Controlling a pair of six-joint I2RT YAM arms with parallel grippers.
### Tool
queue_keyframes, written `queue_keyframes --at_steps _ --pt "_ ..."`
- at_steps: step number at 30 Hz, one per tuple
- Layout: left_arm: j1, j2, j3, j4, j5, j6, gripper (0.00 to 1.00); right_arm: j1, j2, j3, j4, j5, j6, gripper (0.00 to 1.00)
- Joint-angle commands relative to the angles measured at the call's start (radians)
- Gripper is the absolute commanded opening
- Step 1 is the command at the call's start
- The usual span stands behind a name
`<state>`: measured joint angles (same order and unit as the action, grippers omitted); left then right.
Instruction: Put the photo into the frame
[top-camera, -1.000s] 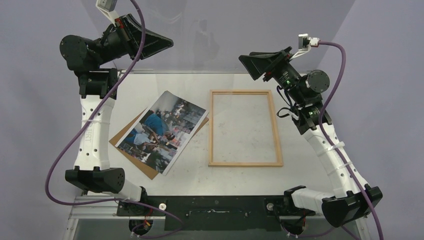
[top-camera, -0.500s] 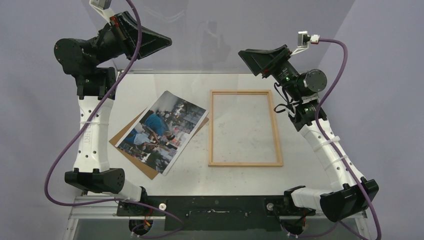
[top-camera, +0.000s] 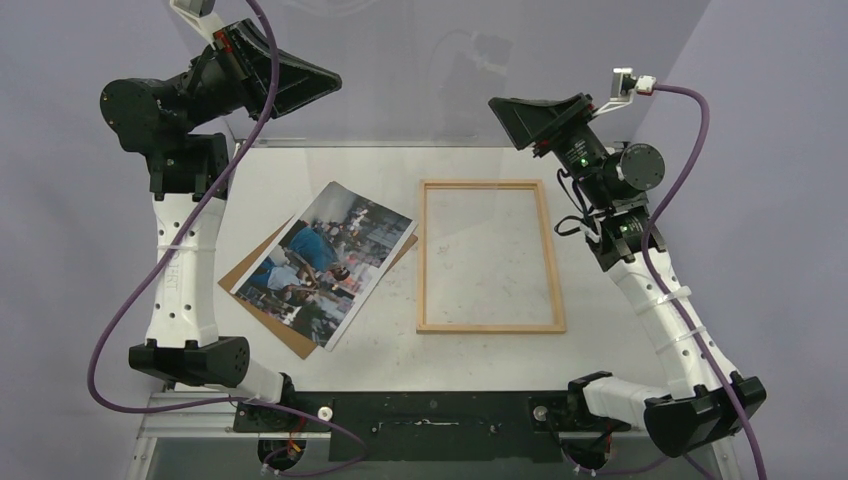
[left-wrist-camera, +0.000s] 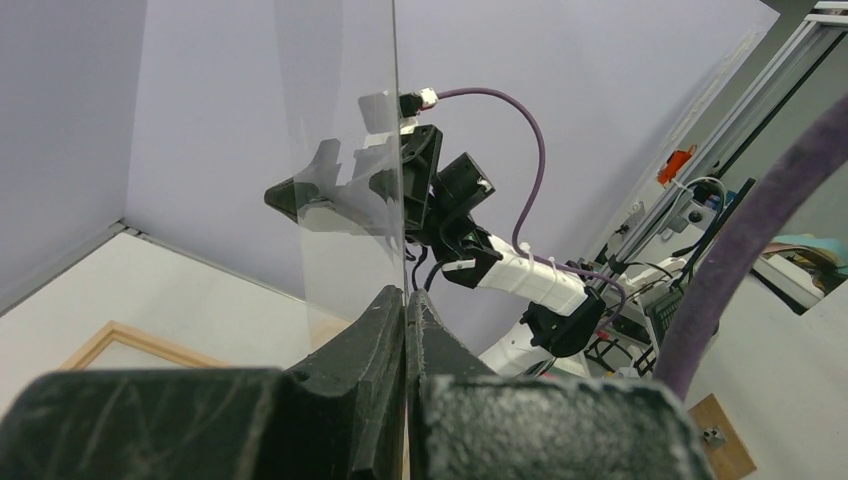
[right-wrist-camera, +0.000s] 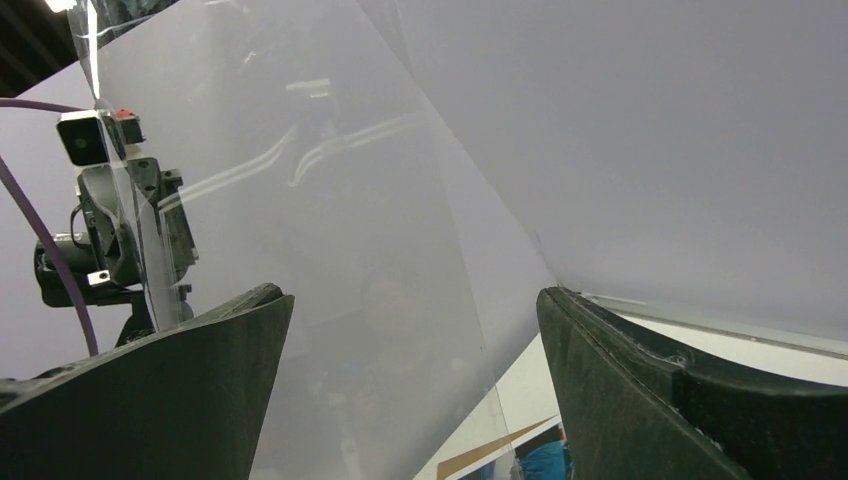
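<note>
Setting aside the clear pane (left-wrist-camera: 340, 180)
With left tool (left-wrist-camera: 404, 305) clamped on pane edge and right tool (right-wrist-camera: 415, 298) spread empty, lay pane flat on desk (top-camera: 480, 350), away from photo (top-camera: 325, 262) and frame (top-camera: 482, 184).

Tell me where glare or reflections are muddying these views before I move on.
Top external: evenly lit, the photo and the frame sharp; the clear sheet shows only as faint reflections. Left wrist: the sheet, pinched in the left hand, lays pale reflections over the right arm. Right wrist: pale glare streaks cross the sheet beyond the open right hand.
</note>
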<state>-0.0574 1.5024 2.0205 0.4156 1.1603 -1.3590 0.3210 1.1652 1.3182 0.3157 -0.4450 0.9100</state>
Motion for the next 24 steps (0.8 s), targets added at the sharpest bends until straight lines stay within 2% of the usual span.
queue_keyframes --at_steps 1,5,10,13,18,24 --pt "0.001 -0.021 0.022 0.02 -0.035 -0.001 0.0 -0.005 0.032 0.006 0.198 -0.114 0.093 0.97" --pt "0.006 -0.012 0.025 -0.048 -0.045 0.049 0.0 -0.006 0.058 -0.042 0.51 -0.209 0.262 0.91" --pt "0.04 0.021 0.022 -0.089 -0.051 0.078 0.0 -0.008 0.086 -0.099 0.703 -0.223 0.397 0.83" --pt "0.052 0.027 0.017 -0.11 -0.05 0.102 0.0 -0.011 0.081 -0.104 0.697 -0.236 0.399 0.82" --pt "0.095 0.035 0.015 -0.132 -0.048 0.118 0.0 -0.012 0.036 -0.104 0.589 -0.25 0.329 0.77" --pt "0.096 0.047 0.009 -0.123 -0.041 0.117 0.0 -0.009 0.043 -0.047 0.502 -0.308 0.33 0.52"
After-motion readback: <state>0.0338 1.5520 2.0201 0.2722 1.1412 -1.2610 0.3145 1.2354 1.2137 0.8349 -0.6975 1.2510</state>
